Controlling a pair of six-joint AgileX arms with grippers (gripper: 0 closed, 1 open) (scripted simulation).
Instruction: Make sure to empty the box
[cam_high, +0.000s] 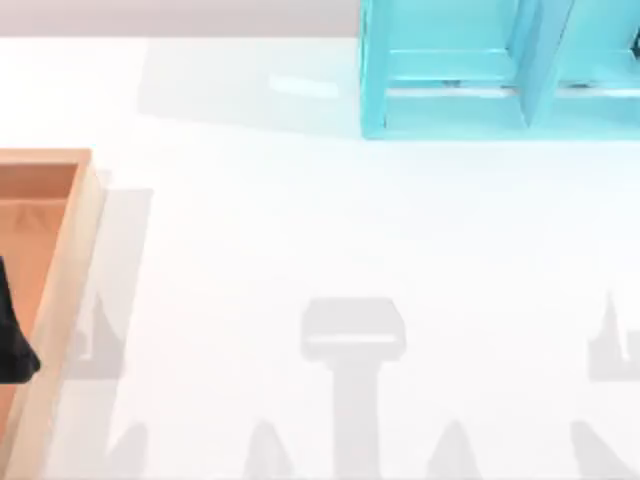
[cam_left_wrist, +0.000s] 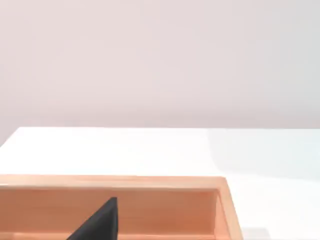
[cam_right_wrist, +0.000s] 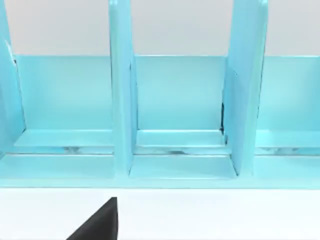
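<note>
Box (cam_high: 70, 270) at table's far left, long axis near-to-far, nearest left gripper (cam_high: 12, 345); finger state unclear

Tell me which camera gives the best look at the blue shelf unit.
The right wrist view: it faces the blue shelf unit head-on, showing its dividers and open compartments. The top view catches just part of it at the far edge, toward the right. The left wrist view looks at the wooden box instead.

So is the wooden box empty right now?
Cannot tell. The box has bare floor where visible, but most of it runs off the top view's left edge, and a dark shape covers part.
</note>
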